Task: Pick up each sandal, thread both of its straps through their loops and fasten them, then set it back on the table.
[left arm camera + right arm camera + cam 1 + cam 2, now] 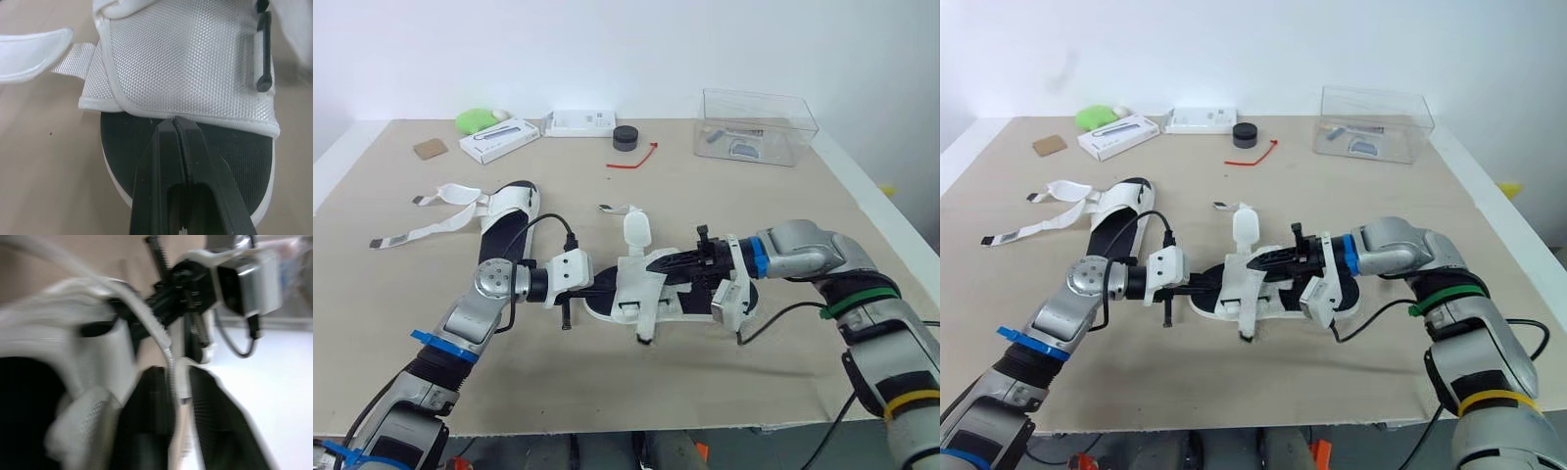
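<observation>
Your left gripper point(174, 120) has its two fingers pressed flat together, and you see nothing caught between them. The tips touch the hem of the white mesh upper, over the black footbed of the near sandal point(671, 294). In the head views that sandal sits at the centre of the frame, between your two arms. You cannot tell whether its sole rests on the table point(773, 211) or hangs just above it.

Your right gripper point(175, 373) comes in from the right of the frame and is opening around a white strap point(169, 355) that runs up between the fingers. A second strap tab point(636, 230) of the same sandal stands upright just above centre.

The other sandal point(504, 230) lies left of centre, well apart from both grippers, with its loose straps point(460, 192) trailing toward the left edge. Along the top of the frame you have a clear box point(759, 127), a black puck point(626, 138) and a white carton point(499, 139).
</observation>
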You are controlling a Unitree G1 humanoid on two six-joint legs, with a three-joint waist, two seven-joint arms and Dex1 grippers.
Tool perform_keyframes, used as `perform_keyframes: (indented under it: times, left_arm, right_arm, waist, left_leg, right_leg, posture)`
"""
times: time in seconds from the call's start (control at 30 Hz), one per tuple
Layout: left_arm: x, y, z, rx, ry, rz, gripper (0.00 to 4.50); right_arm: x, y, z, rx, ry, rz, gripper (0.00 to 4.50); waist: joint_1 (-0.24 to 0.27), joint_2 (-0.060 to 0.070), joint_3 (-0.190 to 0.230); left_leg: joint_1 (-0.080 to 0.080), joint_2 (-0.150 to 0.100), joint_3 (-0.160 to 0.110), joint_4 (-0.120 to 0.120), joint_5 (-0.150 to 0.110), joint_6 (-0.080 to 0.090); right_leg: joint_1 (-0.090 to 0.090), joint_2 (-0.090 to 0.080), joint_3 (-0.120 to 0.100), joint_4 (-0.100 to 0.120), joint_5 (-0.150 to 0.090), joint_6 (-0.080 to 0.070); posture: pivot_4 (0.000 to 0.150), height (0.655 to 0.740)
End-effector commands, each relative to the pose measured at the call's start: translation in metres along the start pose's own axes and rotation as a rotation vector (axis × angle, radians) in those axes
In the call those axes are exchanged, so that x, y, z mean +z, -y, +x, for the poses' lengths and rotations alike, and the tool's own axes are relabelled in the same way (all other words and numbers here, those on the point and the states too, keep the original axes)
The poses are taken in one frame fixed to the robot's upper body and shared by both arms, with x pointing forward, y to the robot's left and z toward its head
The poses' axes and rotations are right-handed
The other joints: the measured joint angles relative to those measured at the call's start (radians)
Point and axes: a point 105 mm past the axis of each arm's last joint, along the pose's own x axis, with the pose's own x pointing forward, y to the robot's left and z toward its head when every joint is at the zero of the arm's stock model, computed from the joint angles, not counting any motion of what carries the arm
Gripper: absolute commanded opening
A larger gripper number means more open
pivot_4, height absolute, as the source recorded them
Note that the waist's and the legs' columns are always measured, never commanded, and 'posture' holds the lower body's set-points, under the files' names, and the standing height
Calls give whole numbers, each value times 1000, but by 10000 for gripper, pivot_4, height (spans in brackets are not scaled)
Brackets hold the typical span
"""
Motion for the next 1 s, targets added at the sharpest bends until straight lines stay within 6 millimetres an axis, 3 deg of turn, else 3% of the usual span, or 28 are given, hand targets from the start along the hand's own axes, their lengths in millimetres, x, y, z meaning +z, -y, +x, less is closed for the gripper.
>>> perform_keyframes:
  times: [0.03, 0.17, 0.33, 0.5, 0.63, 0.83, 0.93, 1.0]
  left_arm:
    - [-4, 2, -2, -11, -19, -2, 0]
    - [-5, 4, -2, -19, -23, -3, 0]
    - [-6, 6, -3, -24, -27, -7, 0]
    - [-8, 7, -5, -29, -36, -11, 0]
    - [-8, 6, -6, -31, -38, -11, 0]
    - [-6, 6, -4, -44, -36, -7, 0]
    - [-5, 6, -3, -51, -35, -5, 0]
    - [-5, 6, -4, -54, -35, -4, 0]
  right_arm:
    - [2, 1, -11, 2, -24, 81, 25653]
    - [1, -5, -29, 22, -82, 239, 44150]
    - [3, 12, -55, -61, -138, 637, 44637]
    - [37, 25, -52, -124, -16, 1259, 44637]
    - [62, 3, -49, -37, -26, 1748, 44637]
    - [77, -30, -40, -73, -96, 2118, 44637]
    - [65, -47, -38, -139, -209, 2067, 44637]
    - [62, -48, -37, -166, -212, 2055, 44637]
  waist:
    - [0, 0, 0]
    - [1, 0, 0]
    - [0, 0, 0]
    - [4, 1, 0]
    - [5, 1, 0]
    - [6, 0, 0]
    - [5, -1, -1]
    - [5, -1, -1]
  left_leg:
    - [0, 0, 0, 0, 0, 0]
    - [0, 0, 0, 0, 0, 0]
    - [-1, 1, -1, 0, -1, 1]
    - [-1, 2, -2, 0, 0, 1]
    - [-1, 3, -4, 0, -1, 1]
    - [-3, 3, -4, 1, -1, 1]
    - [-3, 2, -4, 1, -1, 1]
    - [-4, 2, -4, 1, -1, 1]
  right_leg:
    - [0, 0, 0, 0, 0, 0]
    - [0, 0, 0, 0, 0, 0]
    - [0, -1, -1, 0, 0, 0]
    - [0, -2, -2, 0, 0, -1]
    - [0, -2, -5, 0, -1, -2]
    - [-1, -1, -5, -1, -5, 6]
    - [-1, 1, -5, -1, -5, 8]
    - [-1, 1, -4, -1, -6, 9]
  posture:
    - [1500, 7400]
    - [1500, 7400]
    - [1500, 7400]
    - [1500, 7400]
    - [1500, 7400]
    - [1500, 7400]
    - [1500, 7400]
    - [1500, 7400]
